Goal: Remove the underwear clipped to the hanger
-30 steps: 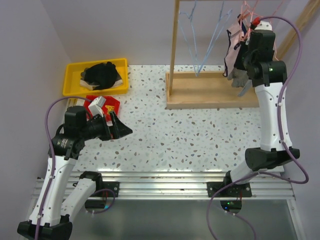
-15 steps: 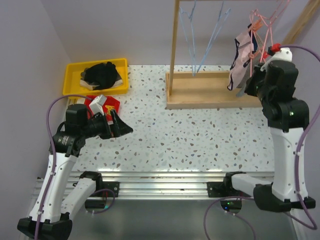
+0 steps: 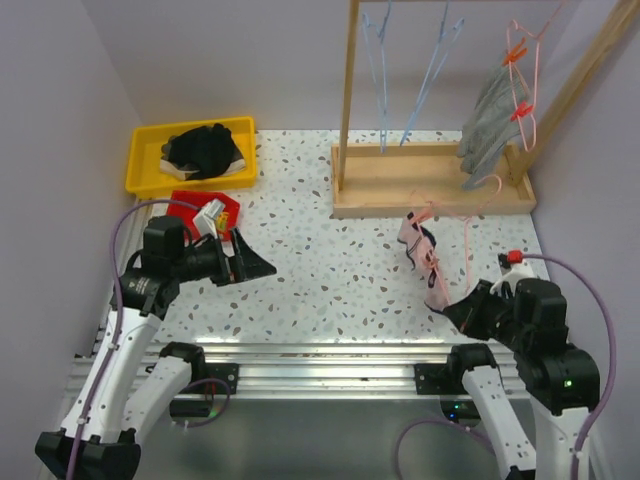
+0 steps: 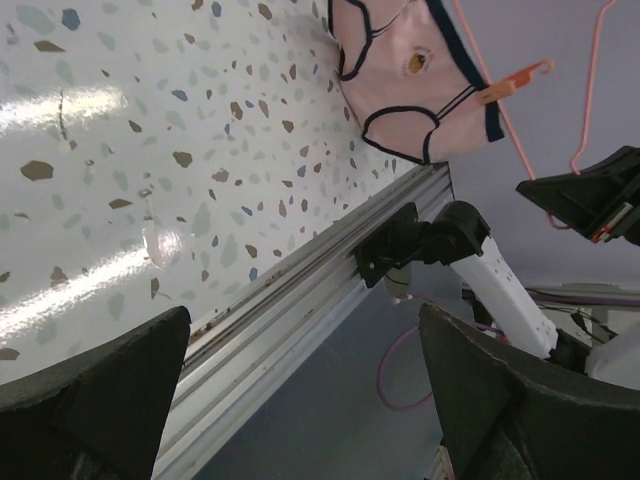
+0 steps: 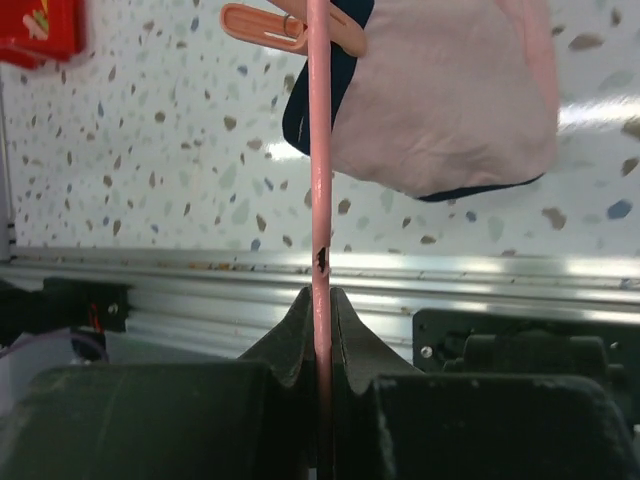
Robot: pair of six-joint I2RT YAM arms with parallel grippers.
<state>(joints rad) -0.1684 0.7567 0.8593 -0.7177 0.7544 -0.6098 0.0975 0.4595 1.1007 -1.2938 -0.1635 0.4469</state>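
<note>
My R end effector (image 5: 320, 300) is clamped on the pink hanger (image 5: 318, 150). I am moving it over the tabletop (image 3: 330, 270) so my L end effector (image 3: 250, 258), fingers apart, can pinch the clip (image 5: 270, 22) & free the pink briefs (image 5: 450, 90).

One pink brief (image 3: 427, 265), one grey brief (image 3: 490, 120); two blue hangers (image 3: 381, 80); two pink hangers (image 5: 320, 180); two bins (image 3: 138, 160).

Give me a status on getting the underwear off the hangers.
Done: one pink hanger is off the rack, low over the table. In hand: the right gripper is shut on that hanger, with the pink briefs still held by a clip; the left gripper is open and holds nothing. Left: unclip the pink briefs, then free the grey briefs, still clipped up on the rack.
</note>
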